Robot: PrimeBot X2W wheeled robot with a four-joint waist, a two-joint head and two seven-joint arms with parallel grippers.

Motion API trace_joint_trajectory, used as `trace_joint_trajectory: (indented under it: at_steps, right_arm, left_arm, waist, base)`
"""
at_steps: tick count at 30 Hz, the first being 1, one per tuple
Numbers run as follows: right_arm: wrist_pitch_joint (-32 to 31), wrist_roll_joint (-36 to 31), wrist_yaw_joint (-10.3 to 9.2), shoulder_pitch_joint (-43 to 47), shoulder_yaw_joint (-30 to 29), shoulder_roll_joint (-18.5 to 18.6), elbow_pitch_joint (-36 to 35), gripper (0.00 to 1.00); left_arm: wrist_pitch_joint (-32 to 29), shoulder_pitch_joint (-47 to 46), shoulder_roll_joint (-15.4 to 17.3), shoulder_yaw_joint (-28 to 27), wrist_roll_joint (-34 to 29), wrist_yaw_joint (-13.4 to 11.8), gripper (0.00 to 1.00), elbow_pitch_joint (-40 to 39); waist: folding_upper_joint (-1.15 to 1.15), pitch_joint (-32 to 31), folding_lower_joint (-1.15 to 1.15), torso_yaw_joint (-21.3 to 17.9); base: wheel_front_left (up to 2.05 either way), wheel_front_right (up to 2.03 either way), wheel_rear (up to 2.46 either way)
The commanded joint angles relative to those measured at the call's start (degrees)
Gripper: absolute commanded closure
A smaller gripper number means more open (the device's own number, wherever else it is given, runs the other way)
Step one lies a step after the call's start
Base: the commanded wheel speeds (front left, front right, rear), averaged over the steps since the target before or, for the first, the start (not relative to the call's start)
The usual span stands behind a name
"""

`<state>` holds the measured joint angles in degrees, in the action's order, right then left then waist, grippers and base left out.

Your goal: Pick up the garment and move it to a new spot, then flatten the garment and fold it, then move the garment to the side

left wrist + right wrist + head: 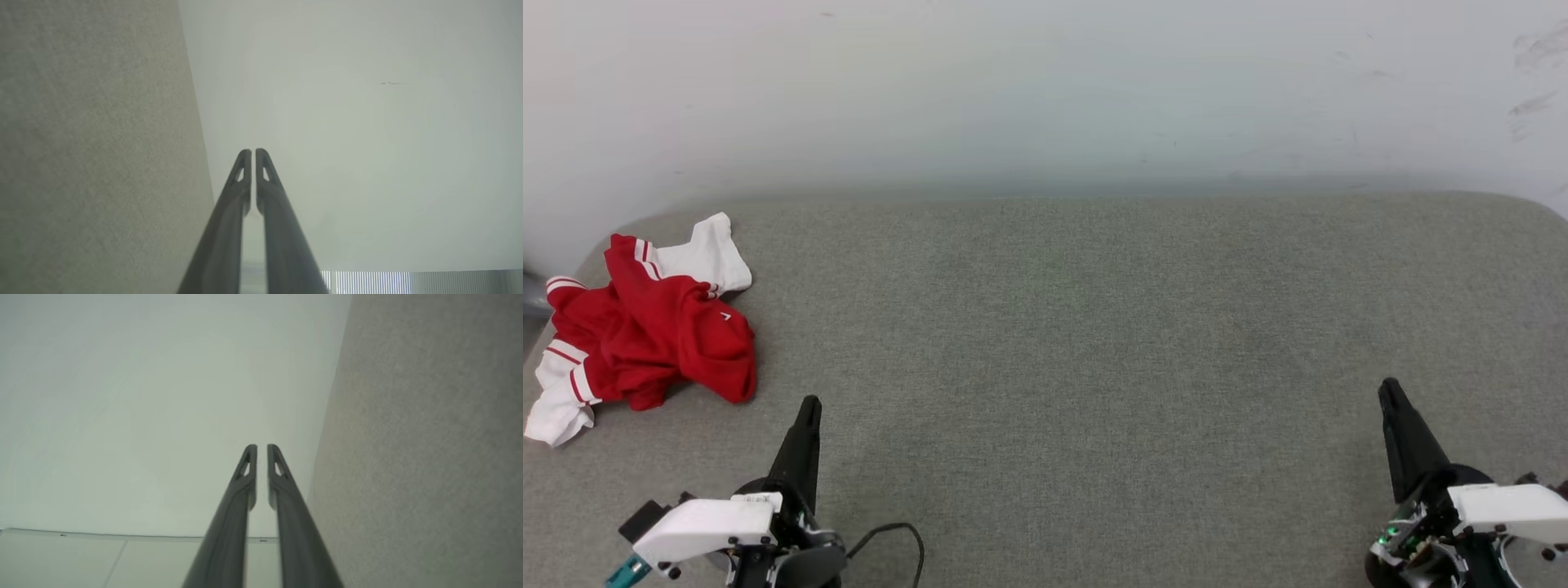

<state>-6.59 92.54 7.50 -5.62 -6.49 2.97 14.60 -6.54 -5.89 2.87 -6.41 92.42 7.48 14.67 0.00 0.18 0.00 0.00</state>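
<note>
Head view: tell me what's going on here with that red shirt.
Nothing is being handled yet. The garment lies crumpled at the left edge of the grey fabric-covered surface, untouched. The left gripper sits nearest it, a little toward the robot, and the right gripper is far off at the other side. Both have their fingers closed together and hold nothing, so the pickup has not begun.

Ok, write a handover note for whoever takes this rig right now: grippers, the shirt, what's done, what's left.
Left gripper: shut, empty, just right of the garment and nearer the robot.
Right gripper: shut, empty, at the far right.
Garment: a crumpled heap at the left edge of the grey surface; neither gripper touches it.
Done: nothing visible yet.
Left: pick it up, move it, flatten, fold, then set it aside.
</note>
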Motion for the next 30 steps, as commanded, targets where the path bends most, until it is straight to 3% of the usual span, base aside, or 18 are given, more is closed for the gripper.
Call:
trace_joint_trajectory:
  at_steps: [1, 12, 20, 30]
  right_arm:
    - [0.05, -0.03, 0.00, 0.10, 0.01, -0.01, 0.06, 0.00]
    - [2.66, -4.84, 0.00, 1.79, 0.27, -0.06, -0.53, 0.00]
    - [4.80, -12.71, 0.00, 2.14, -0.45, -0.06, -2.85, 0.00]
    - [7.25, -25.38, 0.00, 2.60, -0.54, -0.06, -6.59, 0.00]
  left_arm:
    - [0.04, 0.07, -0.01, 0.00, -0.03, 0.00, 0.00, 0.08]
    - [2.65, 1.43, -0.11, -0.10, -4.02, 0.00, 0.00, -0.37]
    - [4.79, 1.31, -0.09, -0.60, -12.09, -0.68, 0.00, -2.79]
    - [7.21, 1.61, -0.07, 0.27, -23.51, -3.83, 0.00, -7.19]
  waist:
    - [0.00, 0.00, 0.00, 0.00]
    - [0.00, 0.08, 0.00, 0.01]
    - [0.00, 0.15, 0.00, 0.03]
    - [0.00, 0.26, 0.00, 0.11]
  base:
    - [0.00, 0.00, 0.00]
    - [0.00, 0.00, 0.00]
    - [0.00, 0.00, 0.00]
    - [0.00, 0.00, 0.00]
